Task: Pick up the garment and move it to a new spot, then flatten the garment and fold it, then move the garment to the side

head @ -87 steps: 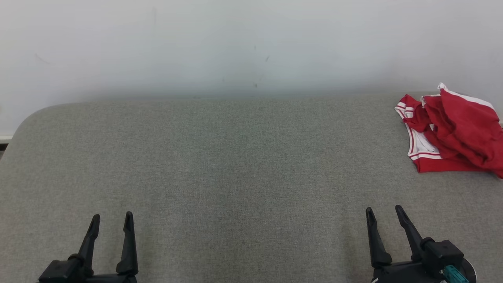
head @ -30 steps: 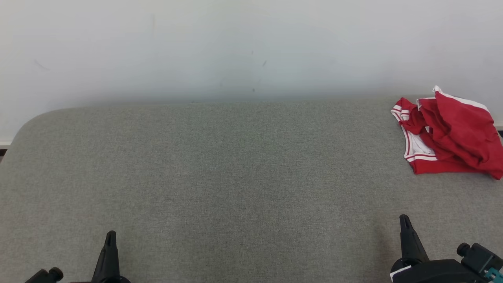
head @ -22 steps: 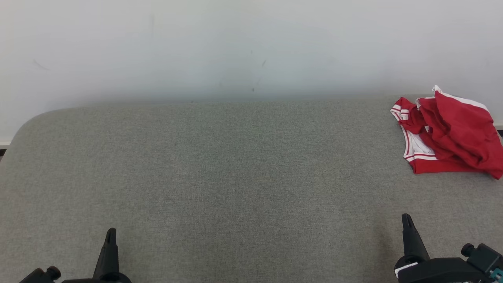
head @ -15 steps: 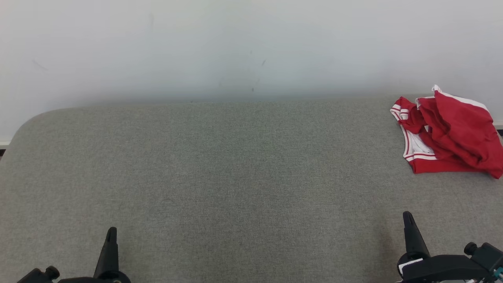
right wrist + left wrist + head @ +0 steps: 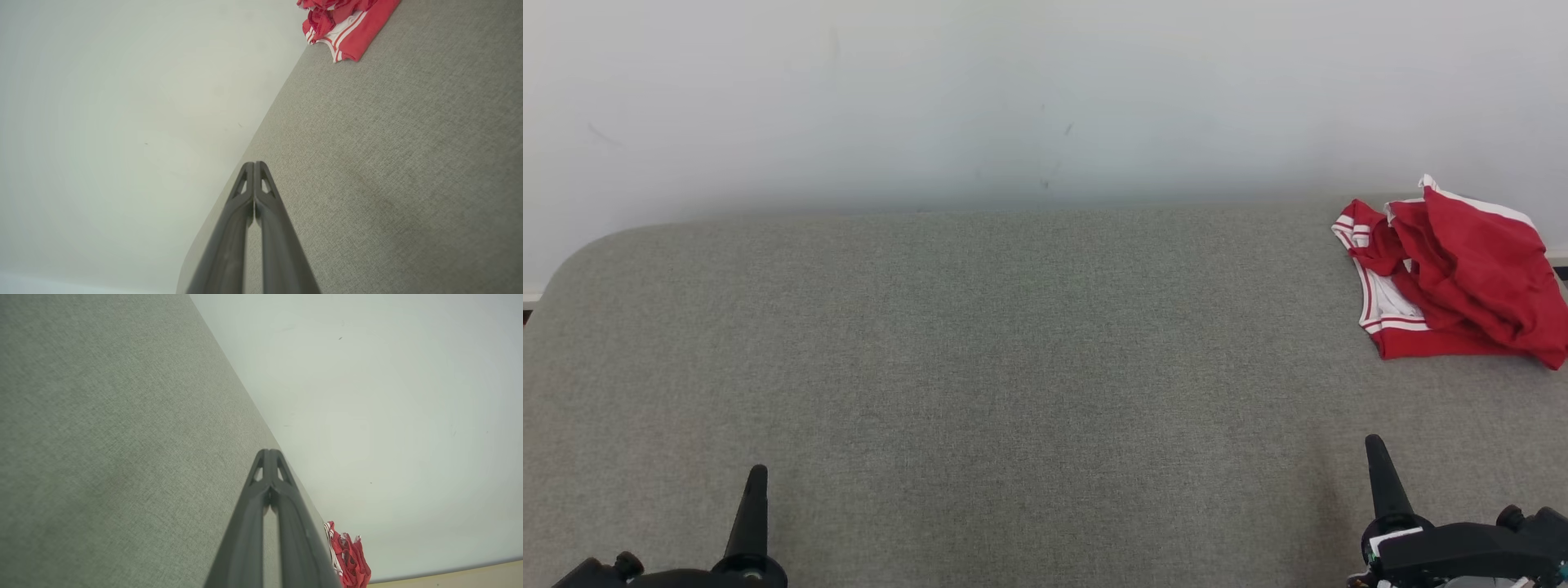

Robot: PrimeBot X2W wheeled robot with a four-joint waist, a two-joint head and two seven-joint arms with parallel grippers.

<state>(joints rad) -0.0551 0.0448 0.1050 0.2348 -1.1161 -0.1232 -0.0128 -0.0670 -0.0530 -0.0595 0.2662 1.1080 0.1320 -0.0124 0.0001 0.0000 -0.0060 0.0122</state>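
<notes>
Dark two-fingered left gripper (image 5: 757, 475) and right gripper (image 5: 1374, 446) clenched on nothing; rumpled red garment with white striped trim (image 5: 1470, 269) far at upper right.
We are holding both at the bottom corners over the grey woven surface (image 5: 1013, 351). The garment is lying well apart, fitting either a wait for pick-up or a loose fold set aside; any grasp is needing opened fingers.

Plain lab-like room: grey cloth-covered table (image 5: 1013, 343), bare white wall (image 5: 1045, 82).

Bright, even, soft light; sharp pictures, wrist views bowed at edges.
</notes>
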